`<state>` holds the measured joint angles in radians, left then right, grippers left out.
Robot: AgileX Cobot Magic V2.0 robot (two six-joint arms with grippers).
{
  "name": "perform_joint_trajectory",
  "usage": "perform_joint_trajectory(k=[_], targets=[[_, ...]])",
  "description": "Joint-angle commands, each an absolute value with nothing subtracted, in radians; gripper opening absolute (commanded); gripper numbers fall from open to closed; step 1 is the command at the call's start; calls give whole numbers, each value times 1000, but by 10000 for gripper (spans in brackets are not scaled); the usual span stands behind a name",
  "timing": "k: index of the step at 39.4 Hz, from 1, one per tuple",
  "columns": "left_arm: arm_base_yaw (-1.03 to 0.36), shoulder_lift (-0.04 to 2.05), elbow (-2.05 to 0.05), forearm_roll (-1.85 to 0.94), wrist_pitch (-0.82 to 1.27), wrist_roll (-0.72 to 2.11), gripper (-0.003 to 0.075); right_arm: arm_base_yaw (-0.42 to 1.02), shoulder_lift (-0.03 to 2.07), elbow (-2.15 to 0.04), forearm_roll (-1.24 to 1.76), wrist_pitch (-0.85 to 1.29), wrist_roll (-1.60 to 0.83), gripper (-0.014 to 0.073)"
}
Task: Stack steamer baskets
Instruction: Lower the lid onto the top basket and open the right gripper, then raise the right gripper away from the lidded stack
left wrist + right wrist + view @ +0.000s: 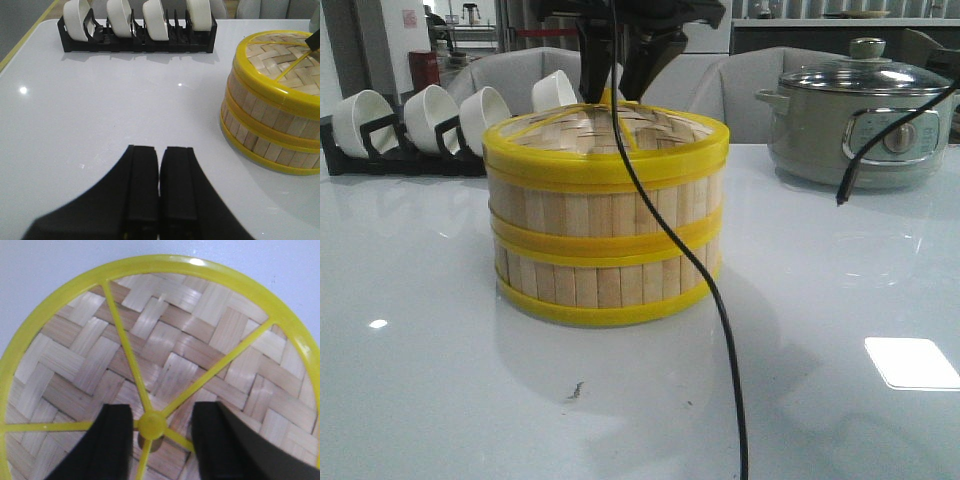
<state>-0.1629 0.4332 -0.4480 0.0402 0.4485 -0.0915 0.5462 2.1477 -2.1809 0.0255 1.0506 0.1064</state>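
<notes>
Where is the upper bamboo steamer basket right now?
In the front view, the upper yellow-rimmed bamboo steamer basket sits stacked on the matching lower basket at table centre, directly below the right gripper, left of the grey-green pot.

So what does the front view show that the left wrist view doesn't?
Only the front view shows the grey-green pot with its glass lid, the hanging black cable, and the right gripper open above the top steamer basket.

Only the left wrist view shows the left gripper, jaws shut on nothing, over bare table.

Both show the top steamer basket sitting on the bottom steamer basket, and the black rack of white bowls.
</notes>
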Motion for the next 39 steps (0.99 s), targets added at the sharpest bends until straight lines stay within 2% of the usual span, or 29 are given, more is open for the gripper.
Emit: perform_joint_trajectory(k=[1,13,20,29,39], targets=[[-163,437,-477,35,365,-99,85,537,2086,-2216,12,1006,95,505],[-163,437,-477,35,365,-99,85,537,2044,-2214,-10,999,95,498],[-163,437,-477,35,365,-99,85,513,1892,-2117,-90,918,95,498],[-163,437,-477,35,365,-99,85,396,1530,-1729,-113,688,96,493],[-163,437,-477,35,365,-99,85,158,1042,-1117,-113,387,96,356]])
